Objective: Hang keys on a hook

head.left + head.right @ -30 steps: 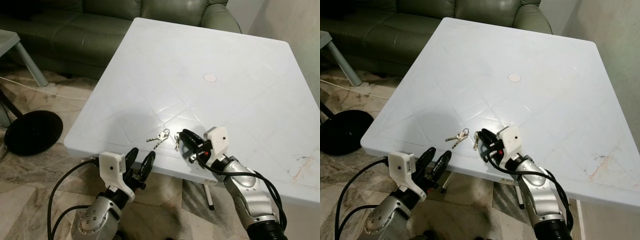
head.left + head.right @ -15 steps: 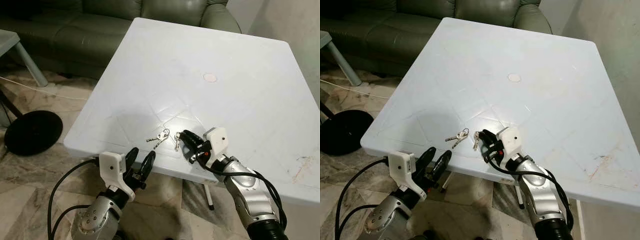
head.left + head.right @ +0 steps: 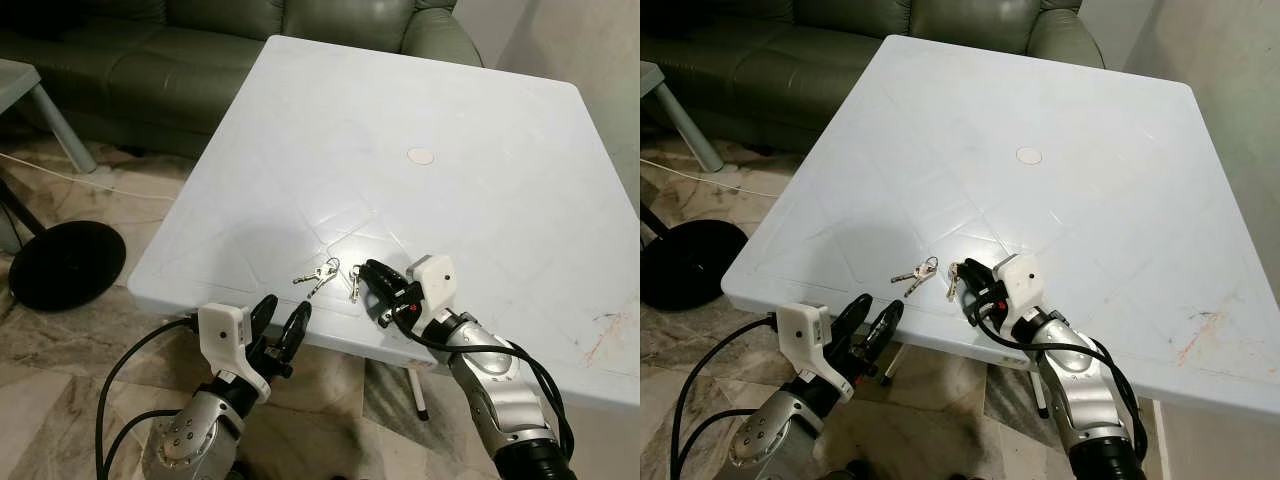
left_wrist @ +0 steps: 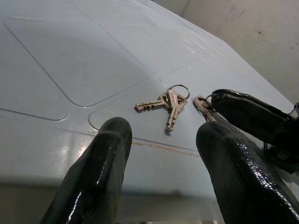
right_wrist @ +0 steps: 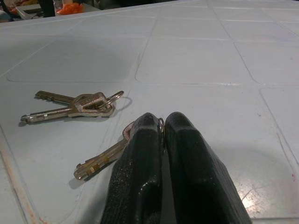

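**Keys pinched at the table's near edge**

Keys are found in two bunches on the white table (image 3: 480, 130), close to its near edge. One bunch (image 3: 318, 274), two keys on a ring, is left lying flat and is touched by nothing. The second bunch (image 3: 354, 283) is just beside it on the robot's right, and its ring is pinched by the right gripper (image 3: 372, 290). In the right wrist view the two black fingers (image 5: 140, 182) are seen pressed together with the thin ring (image 5: 160, 128) caught between them, and a key (image 5: 100, 161) is seen sticking out from under them, still resting on the table top. So the fingers are closed on that ring, and the bunch hasn't been lifted off the surface.

The left gripper (image 3: 279, 322) is held higher, just off the table's front edge, over the marble floor (image 3: 60, 350). Its fingers (image 4: 100, 177) are spread apart with nothing between them; in the left wrist view the loose bunch (image 4: 166, 102) is framed in the gap, well ahead of the tips, with the right gripper's fingers seen off to one side.

Behind the table a green sofa (image 3: 180, 50) is seen, and a round black base (image 3: 65, 262) is sat on the floor to the left. A small round cap (image 3: 420, 156) is set in the middle of the table.
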Controlling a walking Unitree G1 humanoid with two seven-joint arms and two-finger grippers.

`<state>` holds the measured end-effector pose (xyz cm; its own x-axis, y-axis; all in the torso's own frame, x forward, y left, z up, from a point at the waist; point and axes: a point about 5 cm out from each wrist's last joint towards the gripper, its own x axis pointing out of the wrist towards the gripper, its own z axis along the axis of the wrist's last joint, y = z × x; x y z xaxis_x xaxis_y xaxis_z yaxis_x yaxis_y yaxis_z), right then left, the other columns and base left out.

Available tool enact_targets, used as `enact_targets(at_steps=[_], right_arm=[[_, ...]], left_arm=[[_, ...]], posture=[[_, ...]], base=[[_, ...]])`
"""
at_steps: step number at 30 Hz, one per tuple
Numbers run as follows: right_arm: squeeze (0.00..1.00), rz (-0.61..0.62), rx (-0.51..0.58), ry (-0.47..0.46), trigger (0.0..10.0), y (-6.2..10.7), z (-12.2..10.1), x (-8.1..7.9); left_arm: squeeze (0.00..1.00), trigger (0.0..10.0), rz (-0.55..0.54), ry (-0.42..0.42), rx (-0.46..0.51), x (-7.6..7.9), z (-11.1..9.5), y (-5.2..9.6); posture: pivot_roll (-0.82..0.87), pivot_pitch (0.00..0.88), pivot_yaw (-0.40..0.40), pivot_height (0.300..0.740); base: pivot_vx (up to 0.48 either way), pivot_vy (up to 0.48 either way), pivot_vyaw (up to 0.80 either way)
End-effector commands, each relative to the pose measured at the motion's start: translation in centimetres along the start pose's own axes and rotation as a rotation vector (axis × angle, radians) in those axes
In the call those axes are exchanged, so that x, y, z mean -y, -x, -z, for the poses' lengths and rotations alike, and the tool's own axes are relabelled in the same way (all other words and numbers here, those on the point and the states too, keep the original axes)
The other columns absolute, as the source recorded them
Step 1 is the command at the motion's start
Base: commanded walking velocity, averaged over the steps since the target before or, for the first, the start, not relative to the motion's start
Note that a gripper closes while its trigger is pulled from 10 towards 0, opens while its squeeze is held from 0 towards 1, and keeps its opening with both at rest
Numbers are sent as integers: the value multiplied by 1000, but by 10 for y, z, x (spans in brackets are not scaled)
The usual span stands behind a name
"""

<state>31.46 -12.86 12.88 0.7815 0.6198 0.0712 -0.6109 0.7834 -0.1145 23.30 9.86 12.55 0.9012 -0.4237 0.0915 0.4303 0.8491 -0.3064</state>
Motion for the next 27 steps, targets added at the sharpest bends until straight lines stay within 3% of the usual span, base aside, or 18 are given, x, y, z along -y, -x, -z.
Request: enact_targets(at_steps=[1,2,3,5,6,7,8,10,12,13,14,15,16,19,20,22,24,27], right_arm=[[0,7,-7,0,10000,3,2,4],[0,6,-4,0,10000,3,2,4],[0,5,0,-1,6588,3,1,4],[0,4,3,-2,6314,4,1,4],[0,4,3,-2,5255,4,1,4],[0,5,3,-2,5255,4,1,4],[0,8,2,-5,6118,4,1,5],[0,6,5,-1,5765,4,1,5],[0,4,7,0,7020,4,1,5],[0,3,7,1,7020,4,1,5],[0,4,7,-2,5059,4,1,5],[0,6,7,-3,5333,4,1,5],[0,5,7,0,6745,4,1,5],[0,7,6,0,6471,4,1,6],[0,5,8,1,4863,4,1,6],[0,9,8,3,4196,4,1,6],[0,5,17,-3,0,4,0,6],[0,-4,32,-8,0,4,-1,5]], left_arm=[[0,10000,-1,11,-12,1,2,1],[0,10000,0,11,-12,1,2,1],[0,10000,0,12,-12,1,2,1],[0,10000,1,12,-12,2,2,1],[0,10000,1,13,-11,2,2,1],[0,10000,2,12,-12,2,2,1],[0,10000,3,13,-12,2,2,1],[0,10000,3,12,-13,2,2,1],[0,10000,4,13,-13,2,2,1],[0,10000,4,13,-13,2,2,1],[0,10000,4,13,-13,2,2,1],[0,10000,3,14,-13,2,2,1],[0,10000,3,13,-13,2,2,1],[0,10000,3,13,-12,3,2,0],[0,10000,3,13,-12,3,2,0],[0,10000,3,13,-11,3,2,0],[0,10000,3,14,-11,3,2,0],[0,10000,3,15,-11,3,2,0]], posture=[[140,243,-94,740],[140,243,-94,740],[140,243,-94,740],[138,242,-92,740],[138,242,-92,740],[138,242,-92,740],[138,243,-92,740],[138,241,-92,740],[138,241,-92,740],[138,241,-92,740],[138,241,-92,740],[138,241,-92,740],[138,241,-92,740],[139,243,-93,740],[139,243,-93,740],[139,243,-93,740],[139,243,-93,740],[138,242,-94,740]], base=[[0,0,0],[0,0,0],[0,0,0],[0,0,0],[0,0,0],[0,0,0],[0,0,0],[0,0,0],[0,0,0],[0,0,0],[0,0,0],[0,0,0],[0,0,0],[0,0,0],[0,0,0],[0,0,0],[0,0,0],[0,0,0]])
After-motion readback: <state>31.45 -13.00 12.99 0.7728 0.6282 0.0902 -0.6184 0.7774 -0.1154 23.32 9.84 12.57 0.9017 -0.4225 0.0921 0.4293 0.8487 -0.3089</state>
